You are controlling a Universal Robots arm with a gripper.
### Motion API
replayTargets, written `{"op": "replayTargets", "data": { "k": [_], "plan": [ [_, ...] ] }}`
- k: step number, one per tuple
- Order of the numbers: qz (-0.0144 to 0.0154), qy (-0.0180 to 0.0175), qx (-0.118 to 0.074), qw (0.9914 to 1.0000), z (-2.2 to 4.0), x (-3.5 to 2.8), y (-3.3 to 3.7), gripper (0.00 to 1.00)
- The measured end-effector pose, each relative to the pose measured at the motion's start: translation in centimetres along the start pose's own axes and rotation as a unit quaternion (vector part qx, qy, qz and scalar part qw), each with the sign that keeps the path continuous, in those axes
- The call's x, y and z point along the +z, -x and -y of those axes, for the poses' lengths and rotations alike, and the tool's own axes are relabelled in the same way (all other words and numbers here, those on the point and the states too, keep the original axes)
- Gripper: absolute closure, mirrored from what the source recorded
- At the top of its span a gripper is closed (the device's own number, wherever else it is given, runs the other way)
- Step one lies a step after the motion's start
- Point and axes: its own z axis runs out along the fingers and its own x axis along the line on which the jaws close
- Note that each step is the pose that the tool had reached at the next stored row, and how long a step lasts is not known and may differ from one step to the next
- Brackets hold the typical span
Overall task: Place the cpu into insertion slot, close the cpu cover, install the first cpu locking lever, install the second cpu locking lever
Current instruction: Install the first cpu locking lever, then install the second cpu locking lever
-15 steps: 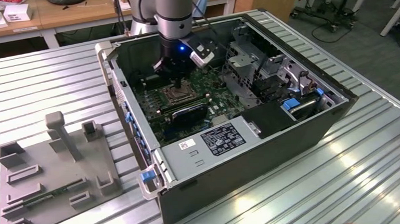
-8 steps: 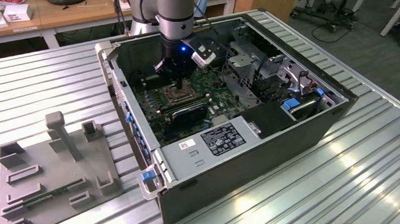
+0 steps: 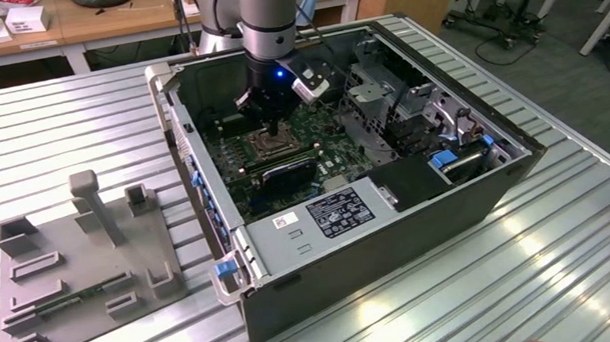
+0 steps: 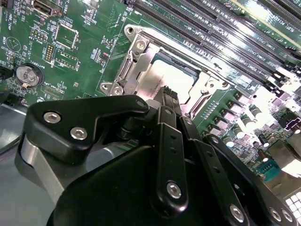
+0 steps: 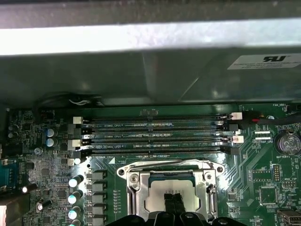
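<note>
The gripper (image 4: 169,94) is down inside the open computer case (image 3: 394,237), fingers pressed together with nothing between them, tips right over the middle of the cpu (image 5: 162,190). That pale chip sits flat in the insertion slot (image 3: 274,145) on the green motherboard (image 4: 84,52), with the cpu cover (image 4: 141,52) lying closed around it, its silvery frame ringing the chip in both wrist views.

A grey fixture tray (image 3: 78,272) lies on the slatted metal table (image 3: 502,270) — beside the open computer case (image 3: 393,221).
</note>
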Motion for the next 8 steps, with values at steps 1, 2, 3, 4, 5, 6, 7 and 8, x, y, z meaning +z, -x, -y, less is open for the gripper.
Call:
{"op": "replayTargets", "data": {
  "k": [1, 2, 3, 4, 5, 6, 7, 8],
  "plan": [
    [0.0000, 0.0000, 0.000, 1.00000, 0.00, 0.00, 0.00, 0.89],
    [0.0000, 0.0000, 0.000, 1.00000, 0.00, -0.05, 0.00, 0.89],
    [0.0000, 0.0000, 0.000, 1.00000, -0.01, -0.10, 0.01, 0.89],
    [0.0000, 0.0000, 0.000, 1.00000, -0.01, -0.10, 0.01, 0.89],
    [0.0000, 0.0000, 0.000, 1.00000, -0.01, -0.10, 0.01, 0.89],
    [0.0000, -0.0001, 0.000, 1.00000, -0.01, -0.11, 0.01, 0.89],
    [0.0000, 0.0000, 0.000, 1.00000, -0.01, -0.11, 0.01, 0.89],
    [0.0000, 0.0000, 0.000, 1.00000, -0.01, -0.11, 0.00, 0.89]
  ]
}}
